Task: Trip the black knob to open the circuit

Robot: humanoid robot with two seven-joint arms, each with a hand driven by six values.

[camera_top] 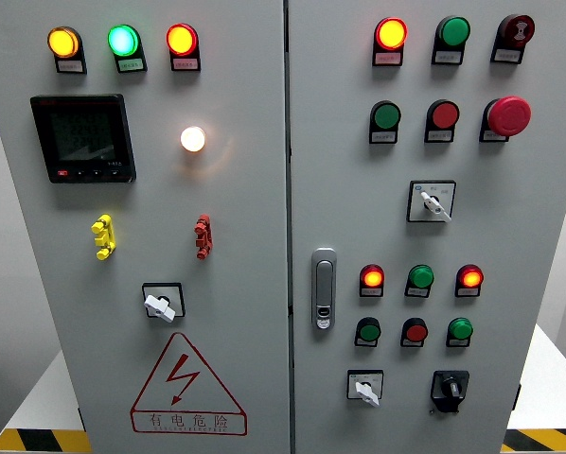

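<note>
- The small black rotary knob on its black square base (450, 388) is sitting at the bottom right of the right-hand grey cabinet door (548, 218), last in the lowest row of controls. Its pointer appears to be standing close to upright; the exact setting is too small to read.
- Just left of it, a white-handled selector switch on a black-framed plate (365, 387) is pointing down and to the right. Two more white selectors of the same kind are showing: one higher on the same door (432, 201), one on the left door (161, 303).
- Above the black rotary knob, two rows of round lamps and buttons are sitting; a red lamp (468, 277) and another red one (371, 277) are glowing.
- Further up, a red mushroom emergency-stop button (508, 115) is projecting from the panel.
- A silver door latch handle (324, 288) is sitting by the seam between the doors.
- Neither the left nor the right hand is showing in the head view, so their finger state cannot be told. Judgement: the reach is not yet begun.
- Risk: the white selector is lying close beside the target, so a hand coming in off-line could be turning the wrong switch.
- Risk: the knob is small and low on the panel; fingers could be slipping off it, or brushing the green button (460, 330) above.
</note>
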